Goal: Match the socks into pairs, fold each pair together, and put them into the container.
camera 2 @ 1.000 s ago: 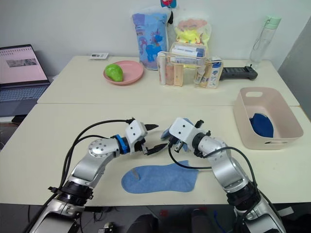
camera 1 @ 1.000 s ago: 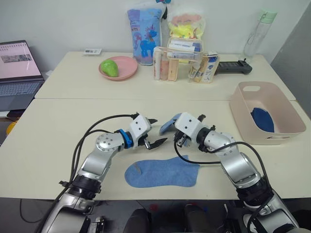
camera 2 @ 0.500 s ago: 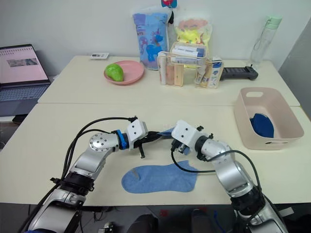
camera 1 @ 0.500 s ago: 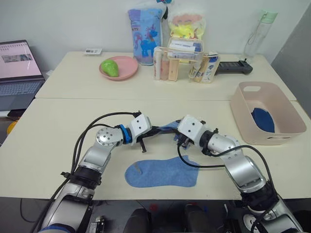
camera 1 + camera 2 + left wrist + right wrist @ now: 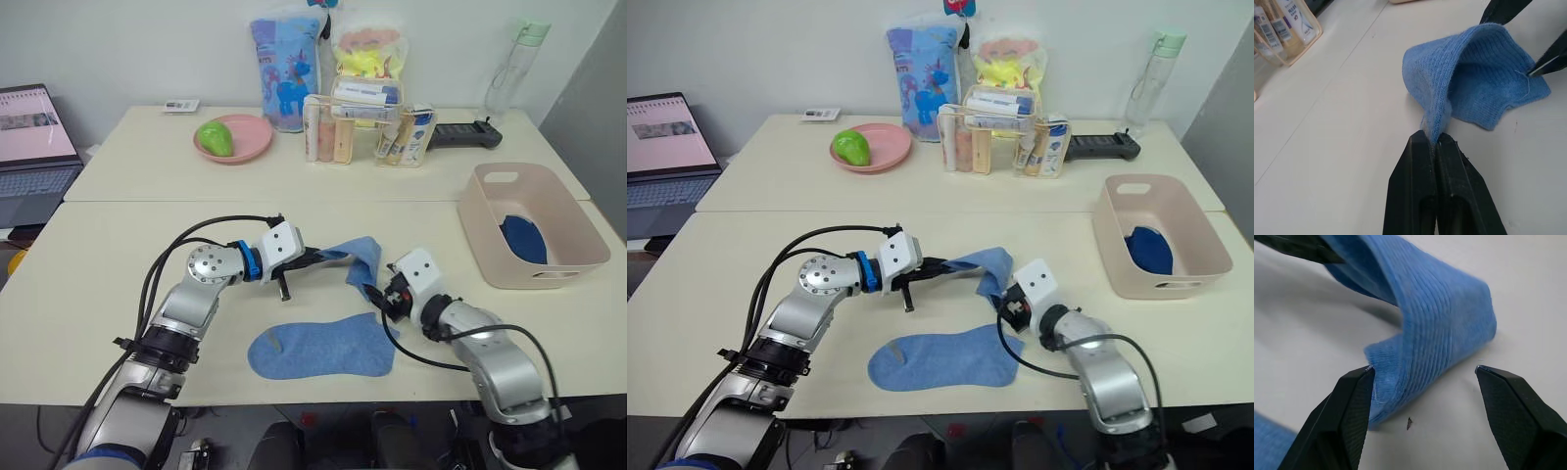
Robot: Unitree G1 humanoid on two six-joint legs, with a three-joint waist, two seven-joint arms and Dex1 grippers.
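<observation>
Left gripper: clamped on one end of a light blue sock, now carrying it alone.
Right gripper: has let go within the last moment and is closing again; jaws still apart, at the sock's drooping end.
Second light blue sock: flat on the tabletop, near the front edge, below the held one.
Container: far right, a dark navy bundle inside.
Meaning: the right gripper is changing its hold; gripping the held sock's drooping end seems next.
</observation>
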